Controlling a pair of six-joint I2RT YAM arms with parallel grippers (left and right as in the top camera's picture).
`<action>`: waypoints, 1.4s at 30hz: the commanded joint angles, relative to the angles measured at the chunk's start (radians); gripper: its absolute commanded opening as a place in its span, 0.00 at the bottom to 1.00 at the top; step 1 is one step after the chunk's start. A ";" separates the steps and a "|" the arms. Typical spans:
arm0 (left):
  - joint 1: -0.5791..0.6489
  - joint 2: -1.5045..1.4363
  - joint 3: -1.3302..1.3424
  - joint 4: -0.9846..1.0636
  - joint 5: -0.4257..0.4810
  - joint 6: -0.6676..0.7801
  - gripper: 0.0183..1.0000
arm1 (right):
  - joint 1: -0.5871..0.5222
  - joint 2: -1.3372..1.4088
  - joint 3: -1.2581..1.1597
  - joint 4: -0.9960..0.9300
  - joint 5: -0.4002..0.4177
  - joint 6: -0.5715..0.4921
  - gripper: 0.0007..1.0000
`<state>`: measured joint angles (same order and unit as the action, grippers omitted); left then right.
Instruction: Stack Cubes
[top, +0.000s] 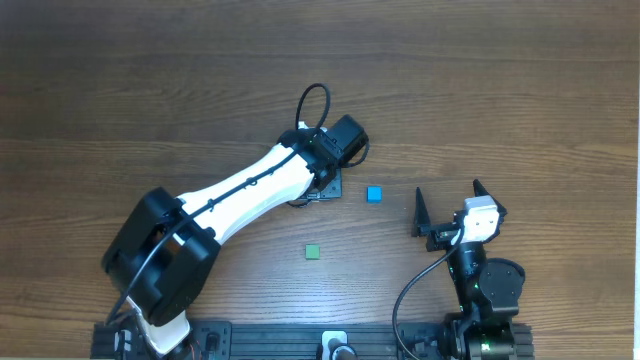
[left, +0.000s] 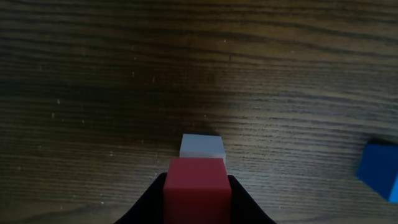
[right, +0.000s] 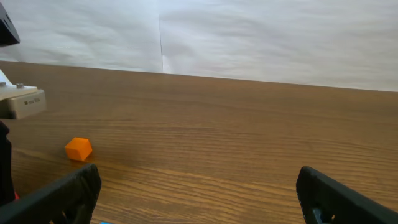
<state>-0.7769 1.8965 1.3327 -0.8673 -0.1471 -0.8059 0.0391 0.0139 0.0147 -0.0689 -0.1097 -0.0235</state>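
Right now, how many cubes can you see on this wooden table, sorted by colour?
red cube: 1
white cube: 1
blue cube: 1
green cube: 1
orange cube: 1
Total: 5

even bright light on top, dark shadow over the table (left: 93, 93) in the left wrist view, blurred foreground

I can read nothing on my feeds. The red cube (left: 195, 190) shows plain faces; print on a grey arm part (right: 25, 102) is too small.
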 joint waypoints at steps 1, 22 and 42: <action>0.000 0.016 0.010 0.003 -0.016 -0.013 0.02 | 0.006 -0.007 -0.010 0.002 0.006 0.000 0.99; 0.000 0.054 0.010 0.023 -0.008 -0.014 0.02 | 0.006 -0.007 -0.009 0.002 0.006 0.000 0.99; 0.000 0.066 0.010 0.029 -0.001 -0.014 0.55 | 0.006 -0.007 -0.009 0.002 0.006 0.000 0.99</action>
<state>-0.7769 1.9472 1.3334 -0.8402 -0.1463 -0.8143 0.0391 0.0139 0.0147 -0.0685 -0.1097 -0.0235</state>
